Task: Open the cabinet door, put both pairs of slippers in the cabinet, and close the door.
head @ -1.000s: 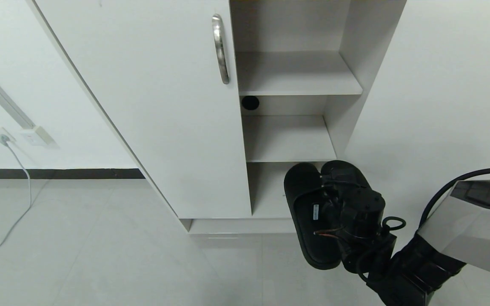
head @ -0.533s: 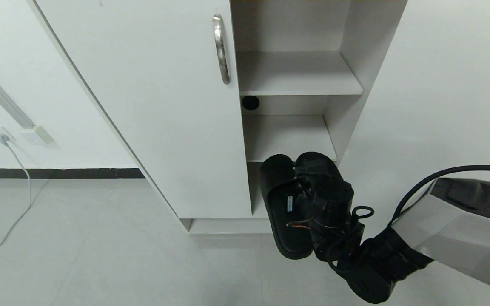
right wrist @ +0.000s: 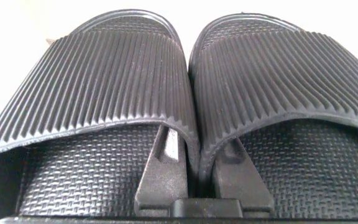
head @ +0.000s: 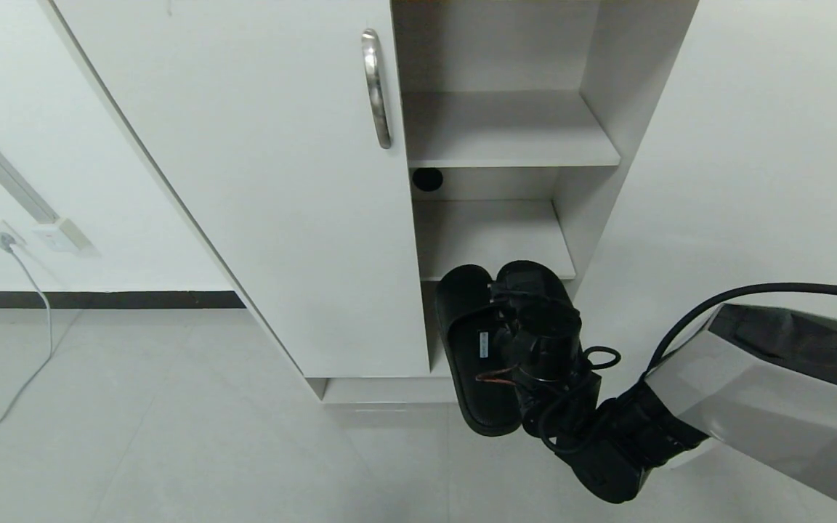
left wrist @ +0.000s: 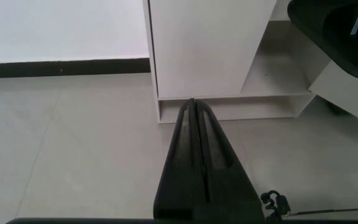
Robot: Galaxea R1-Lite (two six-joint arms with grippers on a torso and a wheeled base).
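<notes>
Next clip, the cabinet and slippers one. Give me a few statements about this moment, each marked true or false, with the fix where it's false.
1. The cabinet door stands open. True.
2. The right gripper holds two black slippers side by side. True.
3. The slippers lie on a shelf inside the cabinet. False: they hang in the right gripper, in the air in front of the lowest compartment.
4. The left gripper has its jaws wide open. False: its jaws are shut with nothing between them, well above the floor and pointing at the cabinet's base.
</notes>
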